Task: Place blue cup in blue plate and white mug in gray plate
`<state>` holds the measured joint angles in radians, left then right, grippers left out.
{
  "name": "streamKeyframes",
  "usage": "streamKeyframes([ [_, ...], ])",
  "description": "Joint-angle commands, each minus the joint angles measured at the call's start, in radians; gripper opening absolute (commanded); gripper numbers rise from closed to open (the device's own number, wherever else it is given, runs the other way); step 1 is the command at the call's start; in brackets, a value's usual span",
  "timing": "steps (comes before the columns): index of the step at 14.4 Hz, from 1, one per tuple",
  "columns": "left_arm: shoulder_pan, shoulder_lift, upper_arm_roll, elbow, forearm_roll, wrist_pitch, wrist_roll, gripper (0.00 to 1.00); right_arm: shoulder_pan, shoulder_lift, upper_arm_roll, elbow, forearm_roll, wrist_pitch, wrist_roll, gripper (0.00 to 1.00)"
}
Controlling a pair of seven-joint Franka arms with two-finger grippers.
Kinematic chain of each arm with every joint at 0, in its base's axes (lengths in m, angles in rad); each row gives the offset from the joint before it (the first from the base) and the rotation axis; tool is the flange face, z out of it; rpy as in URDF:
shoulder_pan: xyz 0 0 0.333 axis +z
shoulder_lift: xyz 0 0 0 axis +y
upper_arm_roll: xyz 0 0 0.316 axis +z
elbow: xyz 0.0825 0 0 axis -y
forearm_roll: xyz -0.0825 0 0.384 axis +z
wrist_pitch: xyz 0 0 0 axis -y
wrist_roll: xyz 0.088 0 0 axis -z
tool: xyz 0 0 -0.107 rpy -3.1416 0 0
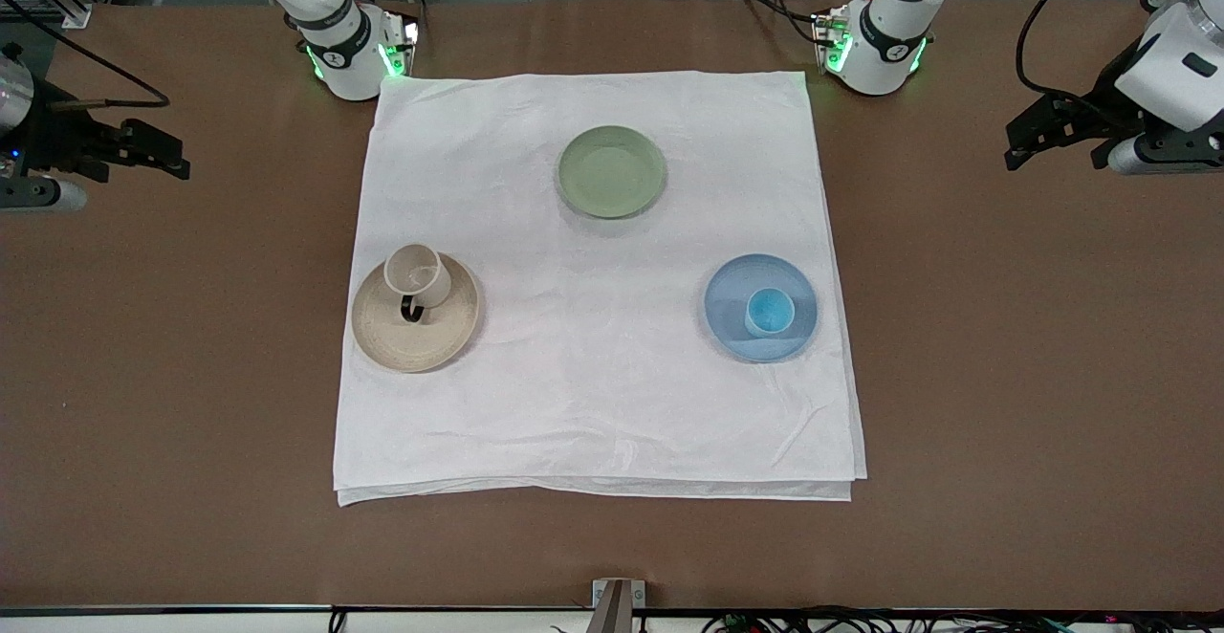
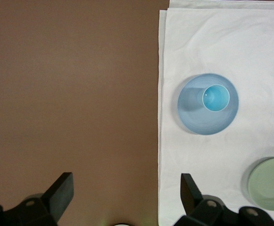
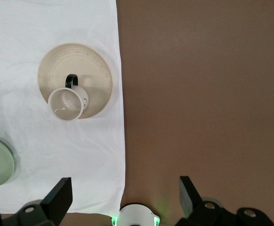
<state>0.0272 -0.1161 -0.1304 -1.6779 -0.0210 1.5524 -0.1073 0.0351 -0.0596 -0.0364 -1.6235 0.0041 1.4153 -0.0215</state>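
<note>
On the white cloth (image 1: 593, 394) covering the middle of the tabletop (image 1: 153, 423), nearest the front camera, the blue cup (image 1: 770, 312) stands upright inside the blue plate (image 1: 736, 327), a little toward that plate's 4 o'clock rim, at the left arm's end. Level with it at the right arm's end, the white mug (image 1: 417, 275) stands on the gray plate (image 1: 435, 337) near its 11 o'clock edge, handle turned toward the plate's middle. Both placements look finished, so the task seems complete. At 12 o'clock on the cloth, farther from the camera, a green plate (image 1: 612, 171) sits bare, unneeded by the task. Each arm is off the cloth, apparently so nothing gets knocked: the left hand (image 2: 126, 190) over bare tabletop, fingers spread and holding nothing; the right hand (image 3: 125, 194) likewise spread and unladen.
</note>
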Motion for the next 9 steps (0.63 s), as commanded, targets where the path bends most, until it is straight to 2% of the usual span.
streamKeyframes([
  [1,0.003,-0.005,0.005,0.012,0.000,-0.009,0.029,1.00,-0.004,-0.060,0.000,-0.050,-0.010,0.027,0.008,1.00],
  [9,0.003,-0.005,0.003,0.015,0.001,-0.032,0.037,1.00,-0.003,-0.065,0.000,-0.044,-0.001,0.070,0.002,1.00],
])
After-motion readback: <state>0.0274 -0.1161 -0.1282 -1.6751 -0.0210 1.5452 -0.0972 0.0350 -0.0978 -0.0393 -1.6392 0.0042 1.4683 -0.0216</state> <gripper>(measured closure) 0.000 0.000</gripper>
